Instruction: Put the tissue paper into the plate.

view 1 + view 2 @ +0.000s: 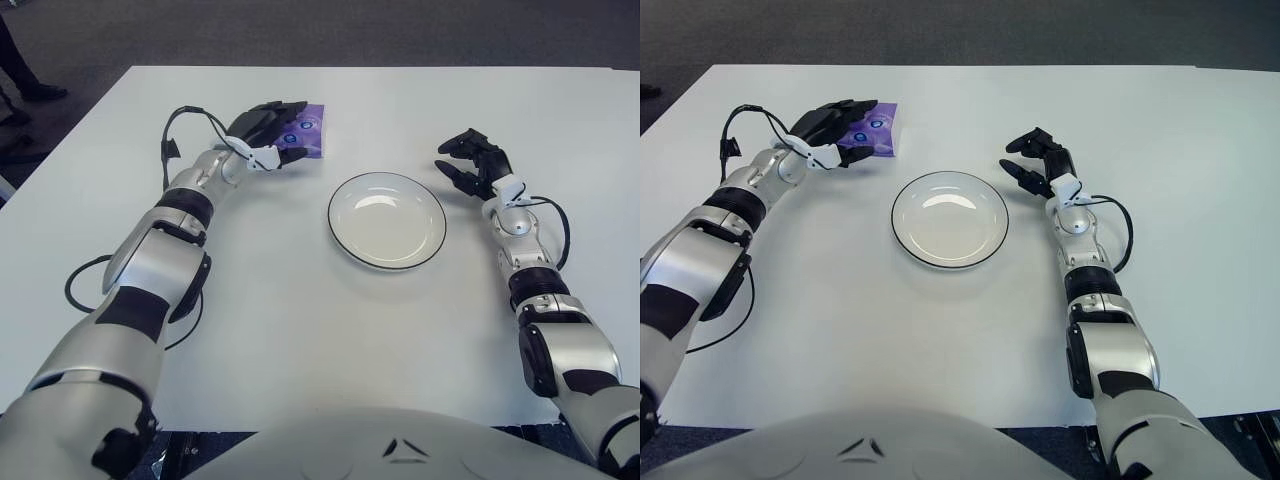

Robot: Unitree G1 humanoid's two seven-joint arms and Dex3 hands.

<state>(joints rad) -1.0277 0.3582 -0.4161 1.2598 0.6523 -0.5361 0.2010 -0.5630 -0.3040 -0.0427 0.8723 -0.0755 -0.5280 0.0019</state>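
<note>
The tissue paper is a small purple packet (306, 131) lying flat on the white table, to the back left of the plate. My left hand (266, 128) is stretched flat over the packet's left part, fingers extended across its top and a thumb at its near edge, not closed around it. Part of the packet is hidden under the fingers. The white plate (386, 225) with a thin dark rim sits at the table's middle and holds nothing. My right hand (472, 163) shows just right of the plate, fingers loosely bent and holding nothing.
The white table (300, 330) spreads wide around the plate, with its far edge (370, 68) meeting dark floor. A black cable (172, 140) loops off my left forearm. Someone's dark shoes (22, 95) show at the far left.
</note>
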